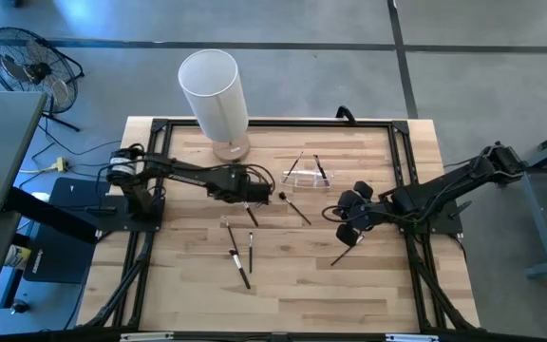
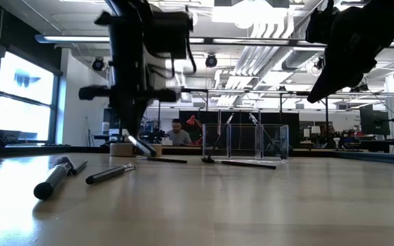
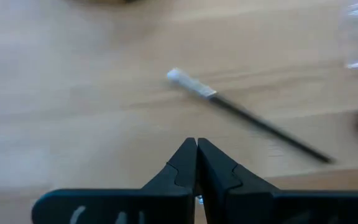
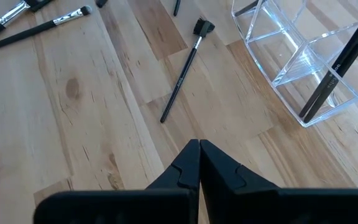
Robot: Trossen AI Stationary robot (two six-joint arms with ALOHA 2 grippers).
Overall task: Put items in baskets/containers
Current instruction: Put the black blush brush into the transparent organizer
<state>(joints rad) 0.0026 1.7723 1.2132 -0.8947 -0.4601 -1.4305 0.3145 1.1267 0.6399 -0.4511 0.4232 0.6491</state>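
Note:
The clear holder (image 1: 309, 174) stands far of centre with two brushes leaning in it, and it shows again as the holder (image 4: 303, 56) and the holder (image 2: 245, 140). Several dark brushes lie flat on the wood: one brush (image 1: 295, 206) near the holder, three brushes (image 1: 242, 255) toward the near side, and another brush (image 1: 348, 249) by the right arm. My left gripper (image 1: 254, 197) (image 3: 196, 144) is shut, low over the table, just short of a silver-collared brush (image 3: 247, 118). My right gripper (image 1: 342, 214) (image 4: 199, 146) is shut and higher, with a brush (image 4: 182, 74) lying ahead of it.
A tall white cylinder (image 1: 215, 100) on a wooden base stands at the far left of the table. A black frame (image 1: 273, 123) runs along the table's edges. Bare wood (image 1: 302, 294) spreads along the near edge. A person (image 2: 176, 133) sits in the room beyond.

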